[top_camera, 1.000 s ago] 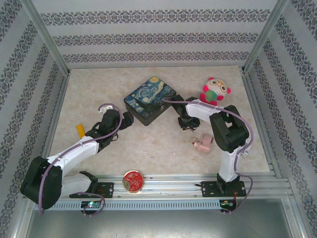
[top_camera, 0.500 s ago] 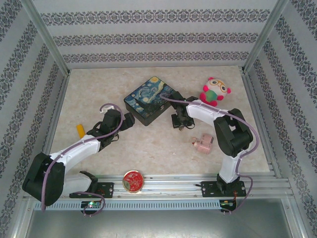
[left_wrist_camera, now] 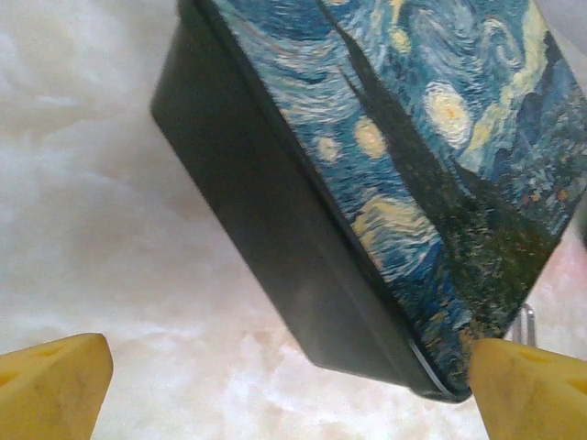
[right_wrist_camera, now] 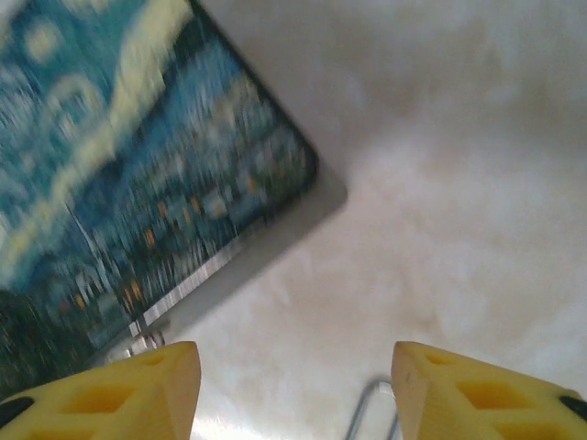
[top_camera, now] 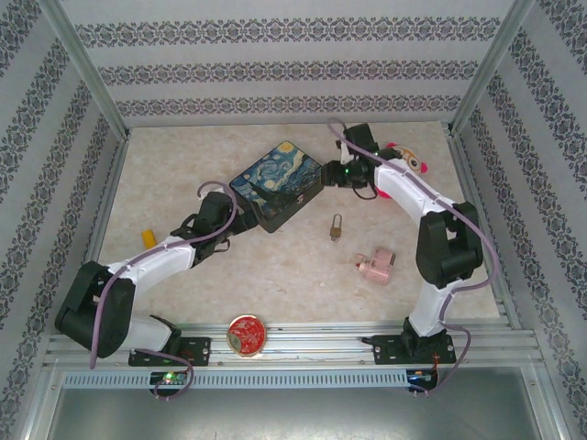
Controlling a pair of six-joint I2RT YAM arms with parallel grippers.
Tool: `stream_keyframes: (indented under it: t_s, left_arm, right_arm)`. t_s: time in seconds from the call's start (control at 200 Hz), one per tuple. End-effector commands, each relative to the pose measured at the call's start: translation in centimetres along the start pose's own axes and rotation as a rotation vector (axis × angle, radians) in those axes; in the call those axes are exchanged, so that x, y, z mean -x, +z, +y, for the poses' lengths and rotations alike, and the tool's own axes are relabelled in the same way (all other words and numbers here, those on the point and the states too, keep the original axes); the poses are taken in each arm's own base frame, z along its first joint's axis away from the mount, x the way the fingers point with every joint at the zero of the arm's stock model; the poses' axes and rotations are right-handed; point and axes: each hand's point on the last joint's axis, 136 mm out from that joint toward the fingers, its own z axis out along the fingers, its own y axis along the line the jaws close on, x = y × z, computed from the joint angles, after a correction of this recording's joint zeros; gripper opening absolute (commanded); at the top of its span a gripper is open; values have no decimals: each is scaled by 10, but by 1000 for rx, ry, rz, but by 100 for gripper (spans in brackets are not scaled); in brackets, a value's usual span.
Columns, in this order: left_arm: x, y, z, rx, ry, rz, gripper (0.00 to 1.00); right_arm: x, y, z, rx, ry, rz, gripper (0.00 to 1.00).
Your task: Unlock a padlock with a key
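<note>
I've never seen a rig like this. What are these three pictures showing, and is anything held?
Two robot arms are bolted at the table's near edge, each ending in a two-finger gripper. The wide picture comes from a camera overhead; the other two from cameras on the wrists, so the yellow fingers there are each arm's own. On the table lie a Starry Night box, a small brass padlock, a pink blocky object, a red disc at the near edge, a yellow piece and a plush owl. The left gripper and right gripper are both open near the box, holding nothing.

The left arm [top_camera: 156, 261] and right arm [top_camera: 413, 192] reach forward, jaws seemingly parted.
</note>
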Motion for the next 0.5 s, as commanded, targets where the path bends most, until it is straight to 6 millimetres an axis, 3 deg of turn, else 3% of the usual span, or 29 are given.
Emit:
stream_keyframes:
  t_s: [0.0,0.12,0.245,0.385,0.495]
  left_arm:
    - [14,2,-23,-73,-24,-14,99]
    - [14,6,-25,-71,-16,-6,99]
    - [12,11,-26,-67,-6,12,99]
    - [10,17,-28,-68,10,30,100]
    - [11,22,-25,-53,26,29,93]
  right_arm:
    - [29,18,11,97,-21,-33,58]
    - [47,36,13,118,-26,-39,60]
    - [53,57,12,125,-21,-13,60]
    - [44,73,14,152,-18,34,54]
    - [29,73,18,162,-25,58,49]
